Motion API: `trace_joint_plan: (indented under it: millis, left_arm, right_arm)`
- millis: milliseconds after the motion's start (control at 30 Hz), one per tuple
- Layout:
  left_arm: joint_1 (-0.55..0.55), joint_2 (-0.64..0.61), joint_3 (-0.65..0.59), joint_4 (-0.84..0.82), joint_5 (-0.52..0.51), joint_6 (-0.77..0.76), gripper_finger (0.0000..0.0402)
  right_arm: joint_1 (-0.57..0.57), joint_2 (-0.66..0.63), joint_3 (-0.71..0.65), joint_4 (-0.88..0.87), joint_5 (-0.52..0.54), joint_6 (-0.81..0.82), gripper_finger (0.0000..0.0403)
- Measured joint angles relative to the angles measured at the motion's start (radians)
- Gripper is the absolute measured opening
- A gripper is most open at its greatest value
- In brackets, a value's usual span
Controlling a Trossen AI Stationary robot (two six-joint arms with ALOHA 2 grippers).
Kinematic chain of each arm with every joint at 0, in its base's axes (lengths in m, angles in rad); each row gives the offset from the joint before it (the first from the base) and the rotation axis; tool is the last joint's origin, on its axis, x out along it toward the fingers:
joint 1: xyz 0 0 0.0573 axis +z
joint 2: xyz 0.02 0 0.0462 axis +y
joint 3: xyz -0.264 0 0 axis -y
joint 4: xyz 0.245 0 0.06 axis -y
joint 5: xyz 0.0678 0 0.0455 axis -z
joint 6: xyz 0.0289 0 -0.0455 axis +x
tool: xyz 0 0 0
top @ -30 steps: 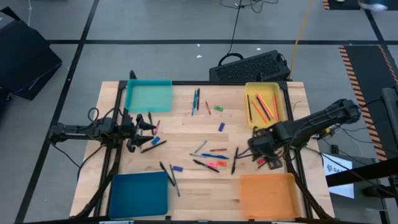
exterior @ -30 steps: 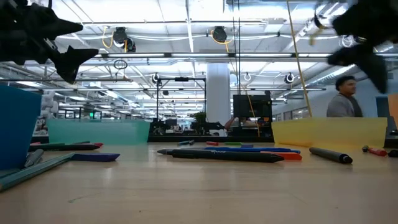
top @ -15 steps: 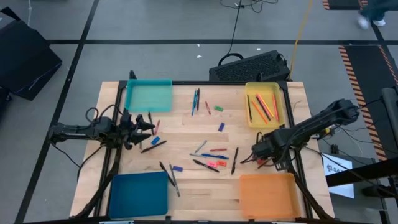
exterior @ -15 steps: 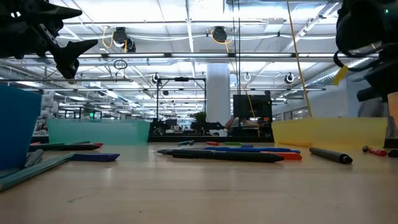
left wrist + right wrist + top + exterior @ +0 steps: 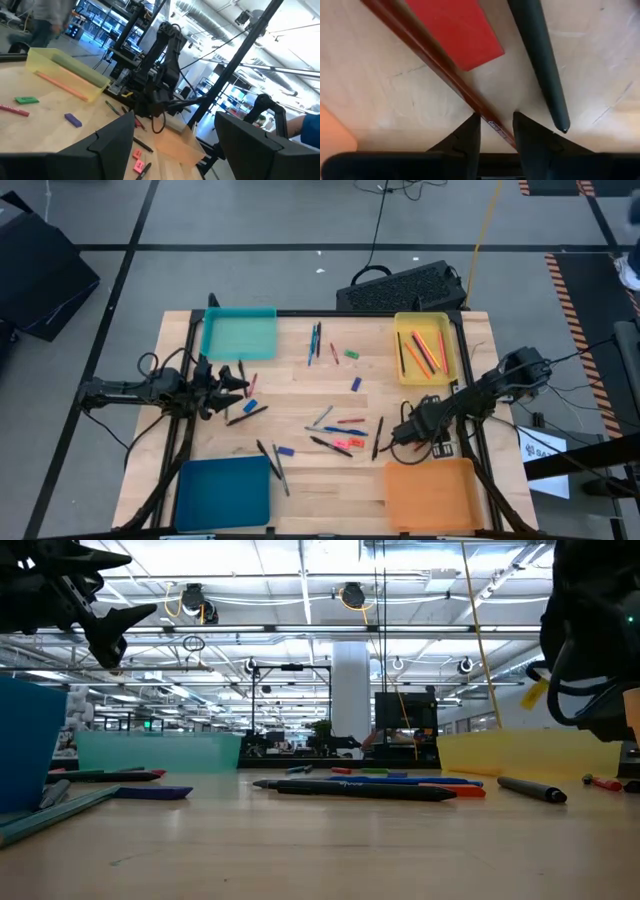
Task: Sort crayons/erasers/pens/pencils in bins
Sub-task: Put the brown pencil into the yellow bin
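Wooden table (image 5: 300, 395): right gripper (image 5: 494, 131), jaws parted, straddles a red pencil (image 5: 440, 71) beside a red eraser (image 5: 455, 30).

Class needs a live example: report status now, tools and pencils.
Right tool open, straddling red pencil on table. Left tool open, hovering near teal bin. Red eraser, dark pen close alongside.

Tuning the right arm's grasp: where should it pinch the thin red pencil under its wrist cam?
Probably mid-shaft, from straight above, right gripper fingers closing across its width. The red pencil lies flat on the table, already running between the open fingertips, with a red eraser alongside.
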Motion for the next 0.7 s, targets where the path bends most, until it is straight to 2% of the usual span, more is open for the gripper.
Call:
trace_joint_plan:
  millis: [167, 400, 700]
  left_arm:
    - [0.0, 0.0, 0.0, -0.001, -0.002, -0.017, 0.0278]
    - [0.0, 0.0, 0.0, -0.005, -0.078, -0.009, 0.0278]
    - [0.0, 0.0, 0.0, -0.004, -0.139, 0.027, 0.0278]
  right_arm:
    - [0.034, -0.005, -0.001, 0.007, 0.041, 0.021, 0.0069]
    - [0.049, -0.004, -0.002, 0.008, 0.056, 0.02, 0.0022]
    - [0.049, -0.041, 0.04, -0.011, 0.056, -0.031, 0.0017]
